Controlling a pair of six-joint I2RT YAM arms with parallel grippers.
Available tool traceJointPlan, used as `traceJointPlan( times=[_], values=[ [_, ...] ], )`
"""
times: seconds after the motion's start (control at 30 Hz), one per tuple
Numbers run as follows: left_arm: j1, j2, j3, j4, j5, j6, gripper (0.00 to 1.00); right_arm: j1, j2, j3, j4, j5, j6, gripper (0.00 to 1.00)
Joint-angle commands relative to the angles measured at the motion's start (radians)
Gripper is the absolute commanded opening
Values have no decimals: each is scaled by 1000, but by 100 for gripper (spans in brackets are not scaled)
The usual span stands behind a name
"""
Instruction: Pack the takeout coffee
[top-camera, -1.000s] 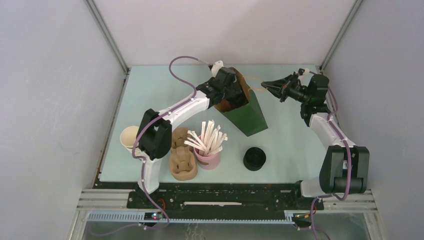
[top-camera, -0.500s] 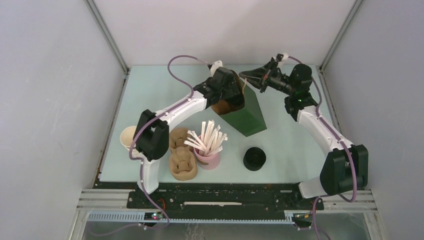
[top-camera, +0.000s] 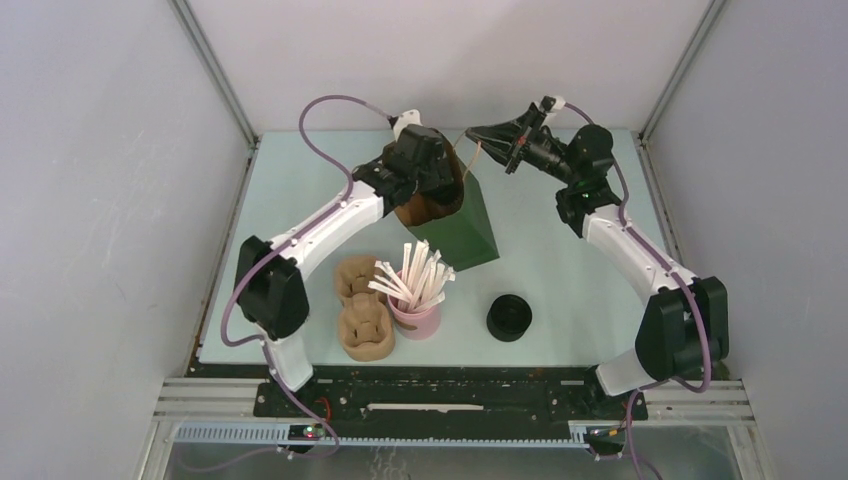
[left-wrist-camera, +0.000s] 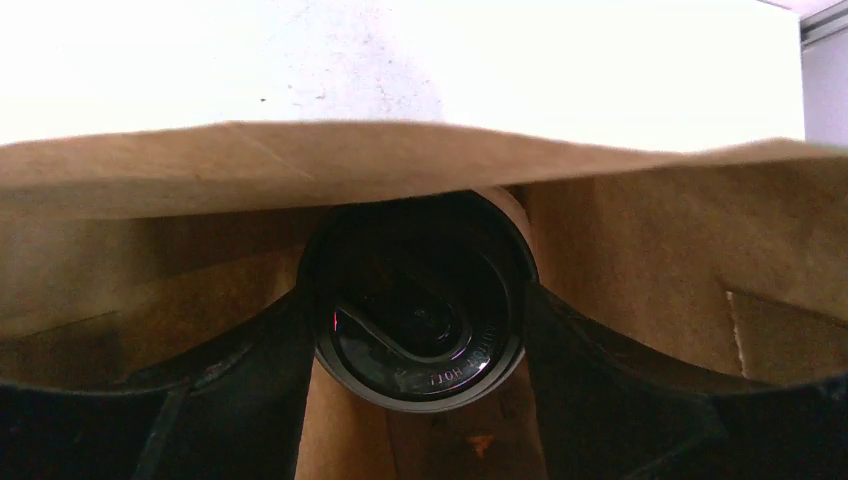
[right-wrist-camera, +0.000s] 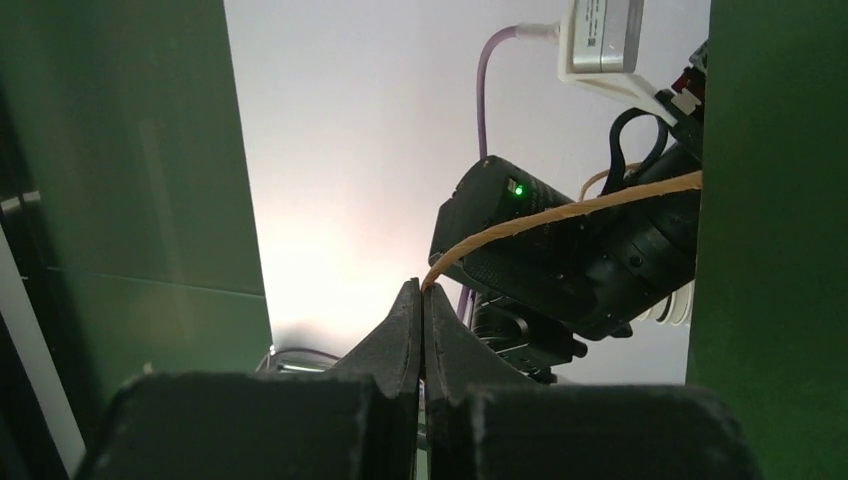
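Seen from above, nearest the arm bases and well to the near side of the bag (top-camera: 468, 228), two brown carriers (top-camera: 362, 305) lie with a pink straw holder (top-camera: 416, 320) just beside them. A squat stack of lids (top-camera: 510, 318) stands alone off the bag's near right. The bag is green outside and brown inside, and sits mid-table (top-camera: 600, 270) with its mouth turned to the far left. The left arm (top-camera: 340, 210) reaches into that mouth, so this view hides both its fingers and the coffee.

Only the left wrist camera shows them. The coffee (left-wrist-camera: 420, 290), with its lid towards the lens, is inside the bag between brown paper walls, just under the mouth's upper edge. The left gripper (left-wrist-camera: 418, 345) is spread wide, and its black fingers (left-wrist-camera: 255, 380) press on either side of the cup, gripping it. Whether the cup's base touches the bag's bottom cannot be told.

At the bag's far right, the right gripper (top-camera: 478, 133) hangs above the rim, and a thin tan handle (top-camera: 474, 160) runs down from its tip. The right wrist camera shows what is too small to see from above: the jaws are closed tight, nipping the twine at their very tip. Green bag walls stand on both sides there, and beyond them is the left arm's wrist with a green light on it
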Motion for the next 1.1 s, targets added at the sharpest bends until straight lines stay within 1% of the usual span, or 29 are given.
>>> traceJointPlan(
  times=[0.0,0.17,0.23,0.37,0.5,0.6,0.7,0.77,0.9,1.07],
  values=[
    [5,-12,51,-95,-65,72,23,-38,-30,-13,97,6,8,0],
    [3,42,92,-132,-48,41,23,-109,-74,-127,80,-7,-12,0],
    [-5,77,136,-159,-50,35,23,-142,-94,-182,72,-13,-28,1],
    [-22,165,239,-230,-52,23,25,-224,-117,-244,3,-65,-117,2],
    [-29,234,331,-292,-49,14,28,-274,-134,-258,-99,-113,-220,5],
    [-29,270,361,-322,-39,4,32,-281,-137,-257,-108,-129,-248,6],
    [-29,282,358,-326,-32,8,32,-281,-139,-257,-102,-141,-258,6],
    [-29,288,360,-329,-34,14,37,-281,-142,-257,-97,-149,-261,5],
    [-28,298,362,-338,-21,6,41,-271,-153,-258,-101,-157,-267,5],
    [-30,305,407,-359,-15,32,56,-257,-166,-250,-138,-173,-307,5]
  ],
)
